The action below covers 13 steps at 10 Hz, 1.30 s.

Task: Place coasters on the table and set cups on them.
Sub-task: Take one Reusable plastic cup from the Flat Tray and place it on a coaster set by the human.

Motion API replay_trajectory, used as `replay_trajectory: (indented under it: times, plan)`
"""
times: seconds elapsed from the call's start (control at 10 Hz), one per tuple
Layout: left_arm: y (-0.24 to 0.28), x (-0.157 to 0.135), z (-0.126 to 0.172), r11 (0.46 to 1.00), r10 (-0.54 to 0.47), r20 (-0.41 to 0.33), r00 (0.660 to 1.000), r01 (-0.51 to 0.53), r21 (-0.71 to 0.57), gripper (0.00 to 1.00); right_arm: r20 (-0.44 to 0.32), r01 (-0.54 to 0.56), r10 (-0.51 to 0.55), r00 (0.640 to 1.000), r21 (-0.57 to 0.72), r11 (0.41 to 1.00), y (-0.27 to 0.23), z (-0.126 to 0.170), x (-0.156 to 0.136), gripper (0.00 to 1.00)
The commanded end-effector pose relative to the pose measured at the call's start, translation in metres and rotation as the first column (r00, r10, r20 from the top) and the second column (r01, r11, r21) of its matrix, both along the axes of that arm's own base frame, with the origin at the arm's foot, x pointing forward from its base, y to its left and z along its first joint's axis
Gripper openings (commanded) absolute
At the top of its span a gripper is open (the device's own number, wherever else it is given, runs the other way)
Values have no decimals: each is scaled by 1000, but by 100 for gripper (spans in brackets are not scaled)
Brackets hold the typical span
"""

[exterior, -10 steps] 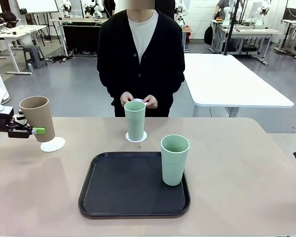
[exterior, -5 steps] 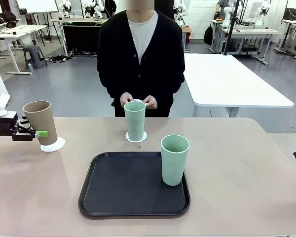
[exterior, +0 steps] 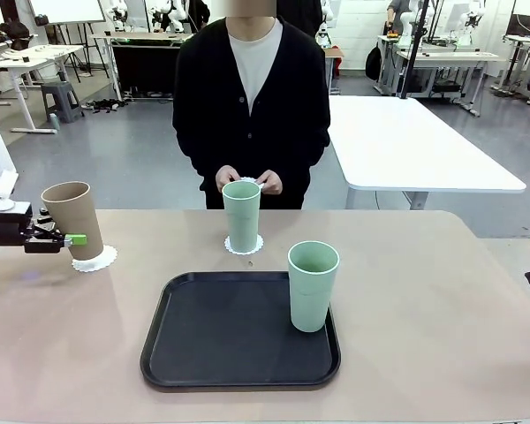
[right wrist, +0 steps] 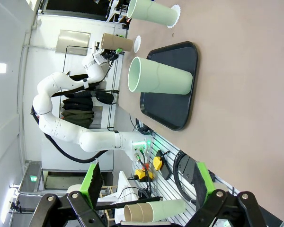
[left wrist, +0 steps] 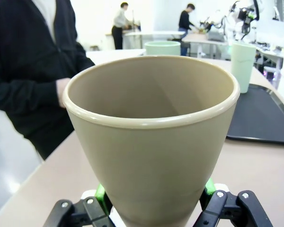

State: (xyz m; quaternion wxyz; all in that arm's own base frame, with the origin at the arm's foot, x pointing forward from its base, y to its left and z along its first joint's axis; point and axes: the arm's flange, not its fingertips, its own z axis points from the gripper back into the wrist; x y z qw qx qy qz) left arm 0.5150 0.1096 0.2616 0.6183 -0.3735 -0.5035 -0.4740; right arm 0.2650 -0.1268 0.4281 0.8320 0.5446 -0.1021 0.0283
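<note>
**Status:** approx. two of three sets placed.

- **Far left:** brown cup [exterior: 71,216] is slightly tilted, base on left coaster [exterior: 103,259] on the bench [exterior: 424,300]. Left fingers [left wrist: 155,203] are clamped on its lower wall, not released. Whether it is fully seated: cannot tell.
- **Centre, far:** far mint cup [exterior: 241,215] stands upright on centre coaster [exterior: 255,246]. Done.
- **Behind it:** person's hands [exterior: 246,181] appear to hold a white doily, prob. the third coaster.
- **Right of centre:** near mint cup [exterior: 312,284] stands upright on black tray [exterior: 212,344], no coaster under it. Outstanding.
- **Right fingers** [right wrist: 146,179]: spread wide, holding nothing.

**Contents:** all cups look empty. The tray carries one cup.
</note>
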Motion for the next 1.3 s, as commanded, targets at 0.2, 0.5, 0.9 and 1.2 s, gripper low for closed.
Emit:
replay_trajectory:
  times: [0.2,0.5,0.9,1.2]
  plan:
    - [4,6,-7,1000,-6,17,1000,6,-14,83,12,0,0,1000,13,1000,0,0,0,100]
    - [3,5,-14,1000,-16,26,1000,17,-15,83,12,0,0,1000,13,1000,0,0,0,100]
    - [0,5,-21,999,-43,43,998,44,-17,83,12,0,0,1000,13,1000,0,0,0,100]
    - [-1,5,-24,999,-45,41,998,45,-9,83,12,0,0,1000,13,1000,0,0,0,100]
